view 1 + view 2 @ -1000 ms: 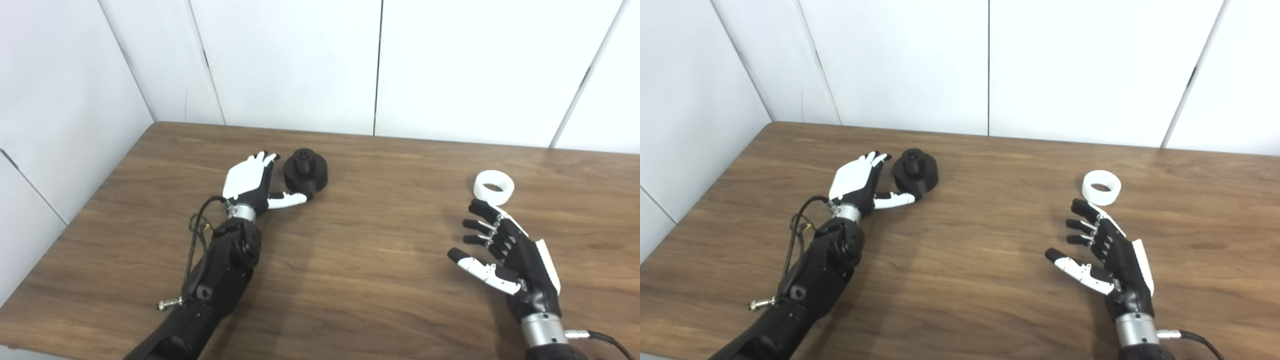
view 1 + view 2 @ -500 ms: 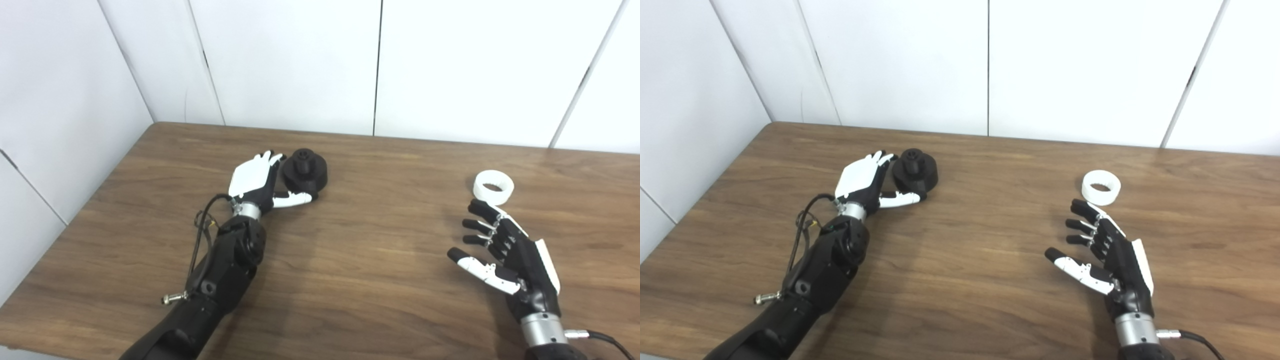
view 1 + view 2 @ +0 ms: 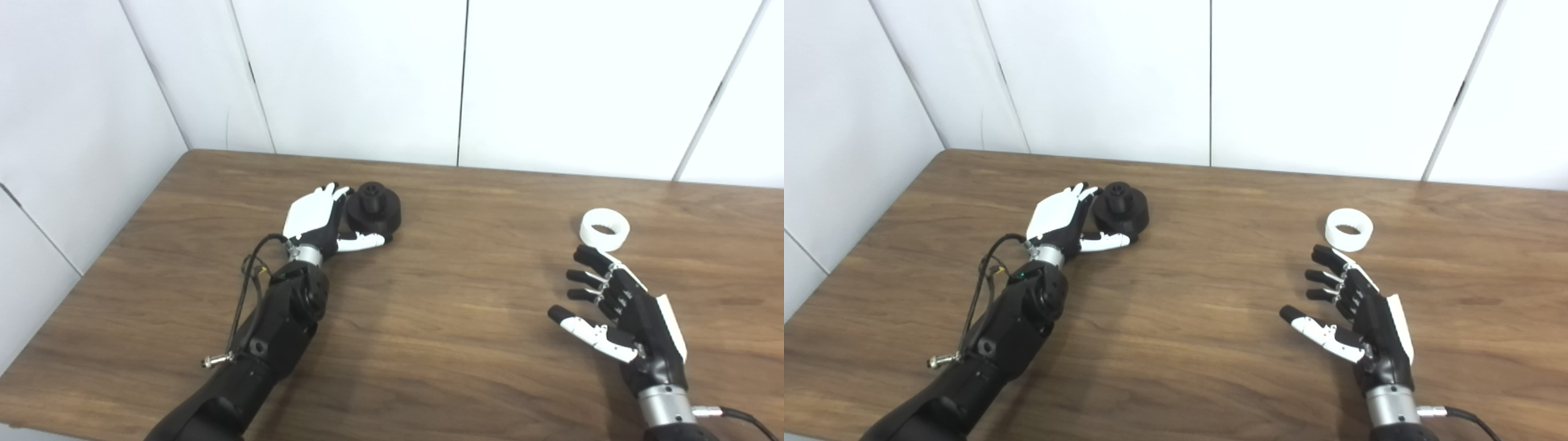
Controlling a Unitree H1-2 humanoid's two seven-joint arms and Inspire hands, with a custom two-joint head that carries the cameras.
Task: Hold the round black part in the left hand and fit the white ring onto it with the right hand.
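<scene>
Left hand (image 3: 313, 217): open, touching the black part (image 3: 373, 211); wrap it snugly.
Right hand (image 3: 618, 309): open, empty, near white ring (image 3: 604, 228).

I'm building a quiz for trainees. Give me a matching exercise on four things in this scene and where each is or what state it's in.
Things:
1. round black part
2. white ring
3. left hand
4. right hand

States:
A. open, fingers spread, just short of the ring
B. lying alone on the table's right side
C. cupped against the black part, thumb along its near side
D. on the table, left of centre

Pairs: 1-D, 2-B, 3-C, 4-A
</scene>
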